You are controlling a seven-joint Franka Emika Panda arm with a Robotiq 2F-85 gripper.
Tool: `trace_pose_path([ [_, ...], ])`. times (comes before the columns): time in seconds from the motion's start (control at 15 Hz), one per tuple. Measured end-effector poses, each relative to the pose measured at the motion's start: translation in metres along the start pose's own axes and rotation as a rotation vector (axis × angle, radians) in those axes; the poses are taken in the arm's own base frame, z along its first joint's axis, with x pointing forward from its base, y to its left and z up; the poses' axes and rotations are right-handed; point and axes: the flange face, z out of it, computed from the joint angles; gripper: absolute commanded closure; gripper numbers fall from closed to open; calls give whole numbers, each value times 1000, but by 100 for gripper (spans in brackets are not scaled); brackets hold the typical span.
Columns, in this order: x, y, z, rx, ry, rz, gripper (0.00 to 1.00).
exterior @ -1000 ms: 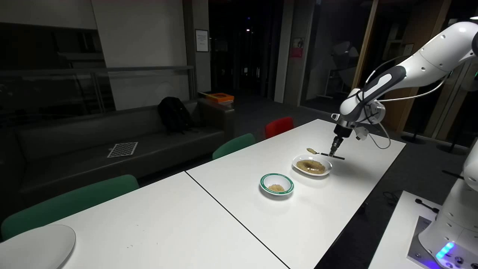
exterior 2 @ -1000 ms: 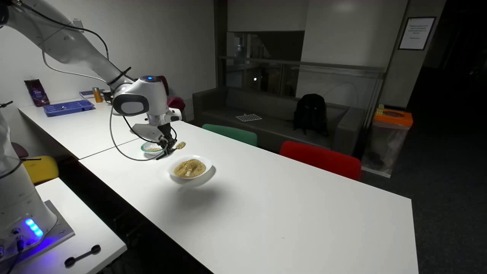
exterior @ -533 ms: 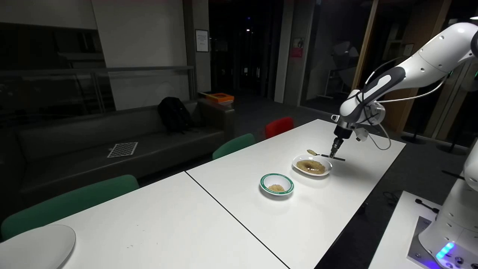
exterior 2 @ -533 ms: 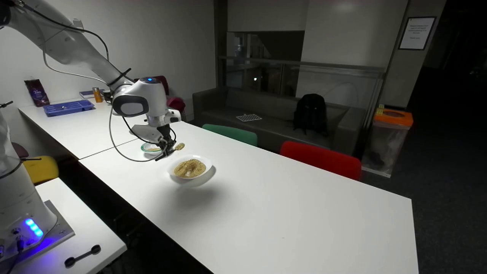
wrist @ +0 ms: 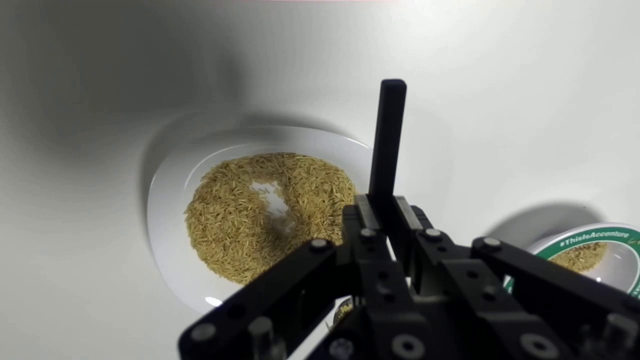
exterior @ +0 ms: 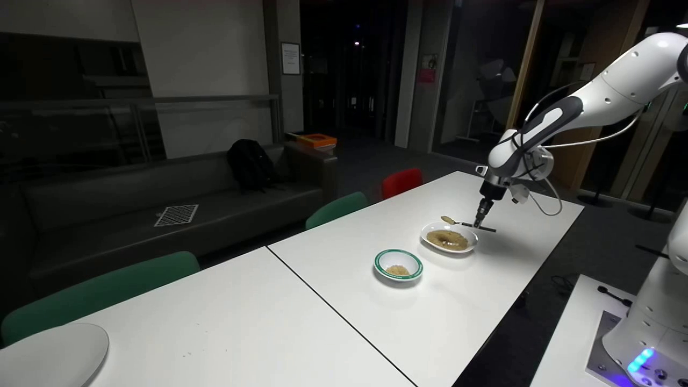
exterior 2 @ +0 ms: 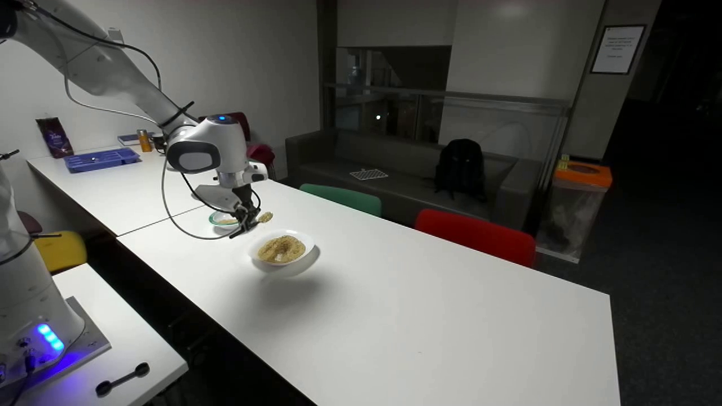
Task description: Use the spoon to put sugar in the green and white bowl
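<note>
My gripper (wrist: 387,215) is shut on the black handle of the spoon (wrist: 389,135). In both exterior views the spoon (exterior: 486,229) is held roughly level above the table, its scoop end (exterior 2: 265,217) heaped with tan grains. Those grains match the rice (wrist: 230,225), a tan granular heap with a bare patch, lying in a white dish (wrist: 167,235) below and beside the gripper. The green and white bowl (exterior: 398,259) stands apart from that dish with a small tan heap inside; the wrist view shows part of its rim (wrist: 575,241) at right. There, the arm's linkage hides most of the scoop end.
A pale plate (exterior: 54,355) lies on the long white table (exterior: 258,317). A blue tray (exterior 2: 101,159) and a purple bag (exterior 2: 54,137) are farther along it. Green (exterior 2: 341,199) and red (exterior 2: 476,237) chairs line the table's far side.
The gripper and loaded spoon have sunk very slightly over the last second. Dish and bowl have stayed where they were.
</note>
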Motion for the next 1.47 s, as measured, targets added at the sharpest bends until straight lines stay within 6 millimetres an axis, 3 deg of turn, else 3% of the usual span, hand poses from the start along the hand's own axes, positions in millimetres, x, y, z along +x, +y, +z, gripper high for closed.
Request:
trace_pose_path([
  [0.27,5,-11,4,6,-6,-26,97],
  [0.8,-6,13,-7,-9,13,32,97],
  [1.47,8,-18,4,-19,-40,-88,97],
])
